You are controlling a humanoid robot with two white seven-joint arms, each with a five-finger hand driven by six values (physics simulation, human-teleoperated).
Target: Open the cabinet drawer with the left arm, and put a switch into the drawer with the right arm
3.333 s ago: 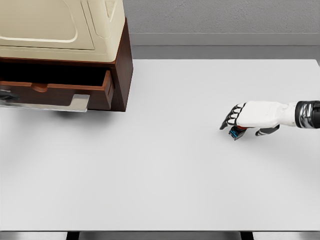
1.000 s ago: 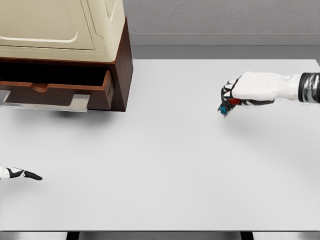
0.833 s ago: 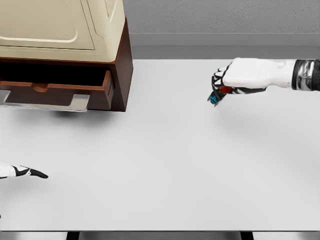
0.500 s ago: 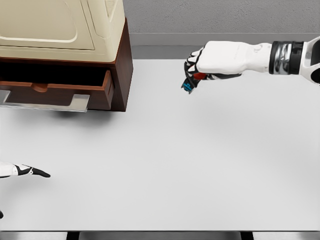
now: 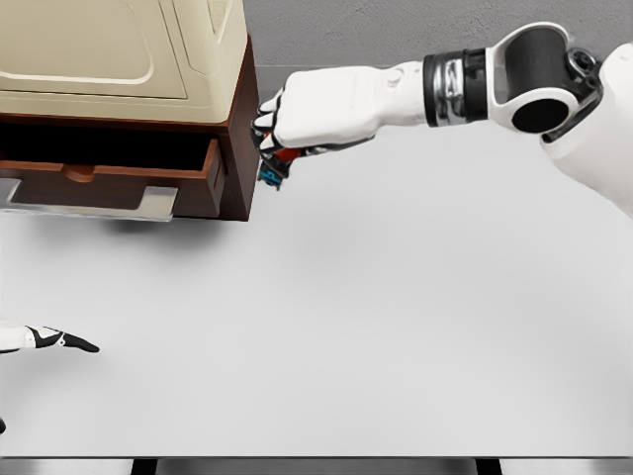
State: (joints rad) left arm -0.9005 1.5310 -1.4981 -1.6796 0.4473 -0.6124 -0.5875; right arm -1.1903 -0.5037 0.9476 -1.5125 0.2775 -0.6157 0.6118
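- Fingers [image 5: 265, 127] of the right hand [image 5: 321, 107] curled tight around the switch [image 5: 273, 170], a small red and blue thing poking out under the fist.
- Fist up in the air, knuckles pointing left, just beside the right side of the cabinet [image 5: 242, 129].
- White right arm [image 5: 514, 84] stretched level from the far right, with a grey band at the wrist and a big round joint behind it.
- Drawer [image 5: 119, 183] pulled out at the left, brown inside, with a grey handle [image 5: 94, 206] along its near edge.
- Switch to the right of the drawer, not in it.
- Left hand [image 5: 40, 339] low at the near left edge, just over the white table [image 5: 396, 327], one dark fingertip pointing right; cannot tell about the other fingers.
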